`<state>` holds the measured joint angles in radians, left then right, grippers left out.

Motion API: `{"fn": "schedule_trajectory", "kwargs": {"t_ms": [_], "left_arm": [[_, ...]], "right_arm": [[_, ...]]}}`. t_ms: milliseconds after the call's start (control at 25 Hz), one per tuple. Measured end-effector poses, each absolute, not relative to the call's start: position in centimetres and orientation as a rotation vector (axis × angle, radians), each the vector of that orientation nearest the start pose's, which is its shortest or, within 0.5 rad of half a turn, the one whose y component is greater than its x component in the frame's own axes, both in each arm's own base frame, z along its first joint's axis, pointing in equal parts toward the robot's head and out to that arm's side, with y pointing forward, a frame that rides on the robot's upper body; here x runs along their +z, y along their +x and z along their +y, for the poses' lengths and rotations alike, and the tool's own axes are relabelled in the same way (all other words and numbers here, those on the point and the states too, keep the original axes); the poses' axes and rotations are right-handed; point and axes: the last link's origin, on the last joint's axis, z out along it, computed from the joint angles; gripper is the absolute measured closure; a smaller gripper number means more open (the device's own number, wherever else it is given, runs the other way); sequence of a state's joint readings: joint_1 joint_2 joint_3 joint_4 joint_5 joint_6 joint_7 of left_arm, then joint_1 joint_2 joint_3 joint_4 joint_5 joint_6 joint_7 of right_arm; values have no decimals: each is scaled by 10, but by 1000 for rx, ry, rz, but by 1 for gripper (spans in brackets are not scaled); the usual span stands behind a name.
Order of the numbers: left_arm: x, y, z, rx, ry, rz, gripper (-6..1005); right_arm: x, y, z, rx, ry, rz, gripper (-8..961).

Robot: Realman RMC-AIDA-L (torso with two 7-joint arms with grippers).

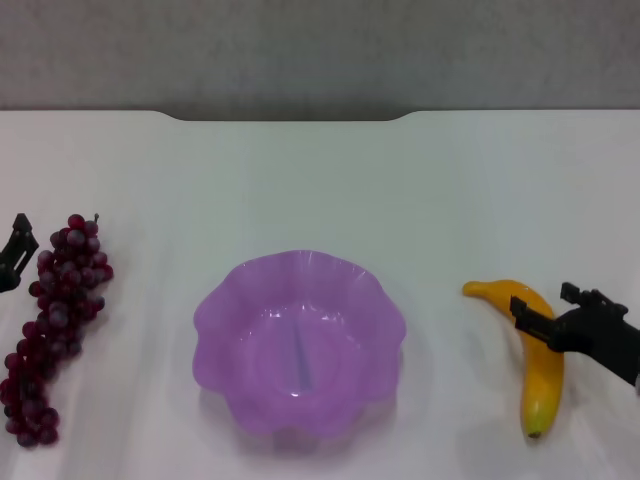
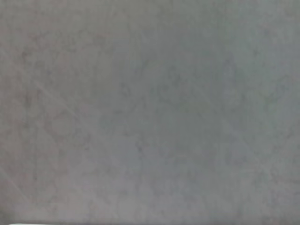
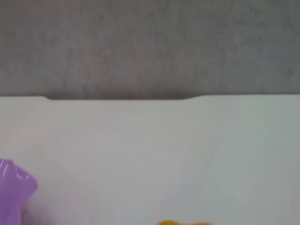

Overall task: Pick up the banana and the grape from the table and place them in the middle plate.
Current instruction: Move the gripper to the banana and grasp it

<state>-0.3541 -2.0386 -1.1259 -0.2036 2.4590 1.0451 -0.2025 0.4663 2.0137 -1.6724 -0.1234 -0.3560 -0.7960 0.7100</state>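
The banana (image 1: 541, 380) lies on the white table (image 1: 320, 180) at the right, greenish tip toward me. My right gripper (image 1: 541, 304) is right over its middle, fingers apart and either side of it, holding nothing. A sliver of the banana (image 3: 183, 222) shows in the right wrist view. The grape (image 1: 55, 320), a long dark red bunch, lies at the left. My left gripper (image 1: 14, 250) is at the left edge, just beside the bunch's top end. The purple scalloped middle plate (image 1: 215, 310) stands empty in the centre, and its rim (image 3: 14, 192) shows in the right wrist view.
The table's far edge has a notch (image 1: 290, 117) with a grey wall (image 1: 320, 50) behind it. The left wrist view shows only that grey wall (image 2: 150, 112). Bare white tabletop lies between the plate and each fruit.
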Motion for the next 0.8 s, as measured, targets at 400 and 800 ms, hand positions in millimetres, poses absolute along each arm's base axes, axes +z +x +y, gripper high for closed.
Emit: {"fn": "schedule_trajectory", "kwargs": {"t_ms": [400, 800], "left_arm": [[13, -371, 320, -615, -1470, -690, 109], [14, -371, 319, -619, -1468, -683, 108]], "right_arm": [[-50, 372, 326, 352, -2039, 917, 71], [-51, 373, 325, 344, -2039, 923, 72]]}}
